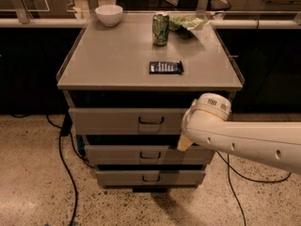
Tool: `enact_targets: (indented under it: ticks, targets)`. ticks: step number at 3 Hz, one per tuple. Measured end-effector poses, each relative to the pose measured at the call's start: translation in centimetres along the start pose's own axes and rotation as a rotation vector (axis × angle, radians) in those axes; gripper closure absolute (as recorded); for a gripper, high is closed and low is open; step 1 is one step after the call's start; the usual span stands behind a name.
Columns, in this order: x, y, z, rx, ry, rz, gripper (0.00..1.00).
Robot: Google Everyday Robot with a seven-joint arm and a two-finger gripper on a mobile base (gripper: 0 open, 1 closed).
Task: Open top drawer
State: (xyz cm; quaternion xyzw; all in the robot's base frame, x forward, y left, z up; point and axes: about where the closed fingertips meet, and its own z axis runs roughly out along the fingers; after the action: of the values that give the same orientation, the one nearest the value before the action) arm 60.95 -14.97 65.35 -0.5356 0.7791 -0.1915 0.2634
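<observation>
The top drawer (113, 121) is the widest of three grey-beige drawers in a metal cabinet, with a small dark loop handle (151, 121) at its centre. A dark gap shows between its front panel and the cabinet top. My gripper (184, 143) is mostly hidden behind my white arm (244, 140), which comes in from the right. It sits at the right part of the drawer fronts, level with the lower edge of the top drawer, to the right of the handle and apart from it.
On the cabinet top (117, 60) stand a white bowl (108, 14), a green can (161, 28), a green bag (187, 21) and a dark packet (165, 67). The two narrower drawers (127, 154) lie below. Black cables (63, 159) run over the speckled floor.
</observation>
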Motion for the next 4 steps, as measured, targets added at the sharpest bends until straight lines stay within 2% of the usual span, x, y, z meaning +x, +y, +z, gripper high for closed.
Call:
enact_targets:
  ticks: [1,2,4]
  targets:
    - [-0.66,0.52,3.45,-0.015,-0.04,-0.011,0.0]
    - [-0.66,0.52,3.45,-0.015,-0.04,-0.011,0.0]
    - [-0.66,0.52,3.45,-0.015,-0.04,-0.011,0.49]
